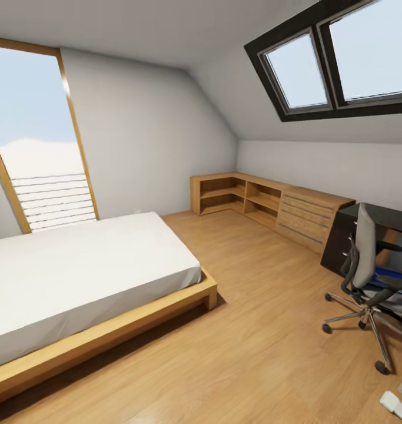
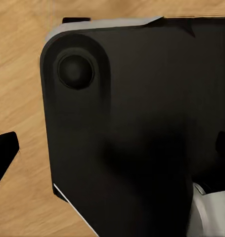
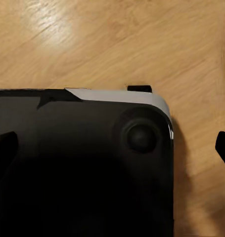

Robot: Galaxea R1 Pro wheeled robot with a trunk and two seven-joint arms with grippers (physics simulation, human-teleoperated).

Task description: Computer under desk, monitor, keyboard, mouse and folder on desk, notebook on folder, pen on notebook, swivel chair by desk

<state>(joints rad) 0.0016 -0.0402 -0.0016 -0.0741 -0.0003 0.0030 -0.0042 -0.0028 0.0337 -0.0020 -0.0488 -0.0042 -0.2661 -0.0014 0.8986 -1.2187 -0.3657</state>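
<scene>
The swivel chair (image 1: pixel 365 247), grey with a chrome star base, stands at the right of the head view in front of the black-topped desk (image 1: pixel 389 215). The blue folder (image 1: pixel 395 275) lies on its seat, partly hidden by the backrest and armrest. The desk's black drawer unit (image 1: pixel 336 244) faces the room. My left gripper (image 2: pixel 112 148) is open, its dark fingertips (image 2: pixel 4 148) wide apart over my own black base. The right gripper (image 3: pixel 112 148) is open too, fingertips (image 3: pixel 3 148) spread above the base and wood floor.
A low bed (image 1: pixel 77 277) with a white mattress fills the left. Light-wood corner shelves (image 1: pixel 248 197) and a drawer chest (image 1: pixel 306 218) line the far wall. Open wood floor (image 1: pixel 265 306) lies between bed and chair. A white-grey part (image 1: pixel 398 406) shows at the lower right corner.
</scene>
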